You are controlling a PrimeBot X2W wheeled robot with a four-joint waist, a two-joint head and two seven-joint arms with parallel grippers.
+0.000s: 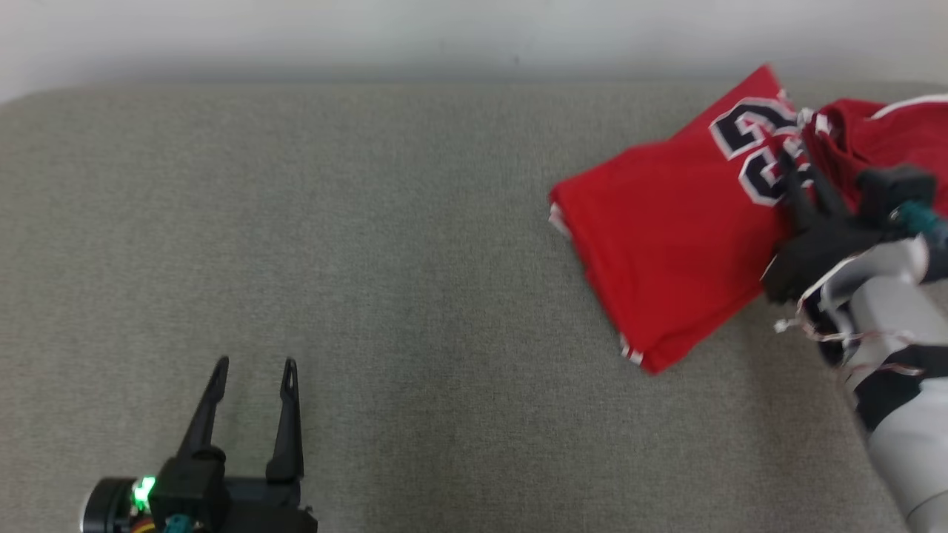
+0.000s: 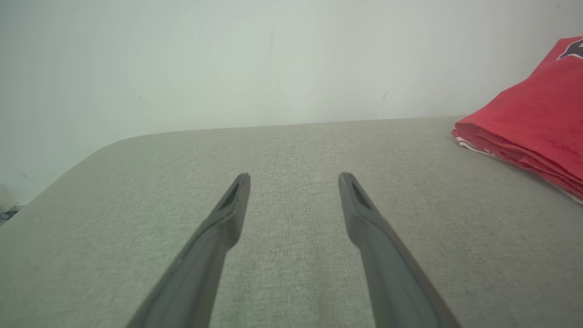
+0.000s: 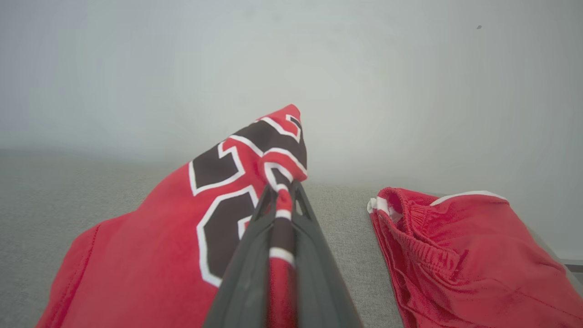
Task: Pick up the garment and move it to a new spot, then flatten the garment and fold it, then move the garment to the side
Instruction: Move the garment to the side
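The garment [image 1: 666,229] is a folded red jersey with black-and-white numbers, lying at the right of the grey cushion surface [image 1: 370,259]. My right gripper [image 1: 789,152] is shut on its right edge by the numbers. In the right wrist view the red cloth [image 3: 136,264] is pinched between the two dark fingers [image 3: 246,273], with the gripper [image 3: 283,191] lifting that edge a little. The jersey's folded edge [image 2: 528,127] shows at the right of the left wrist view. My left gripper [image 1: 255,366] is open over bare cushion at the lower left, its fingers [image 2: 227,214] holding nothing.
Red shorts [image 1: 881,129] with white trim lie at the far right, close beside the jersey; their elastic waistband [image 3: 455,255] is bunched. A pale wall [image 1: 444,37] runs behind the cushion's far edge. The cushion's rounded left corner [image 2: 91,155] drops off.
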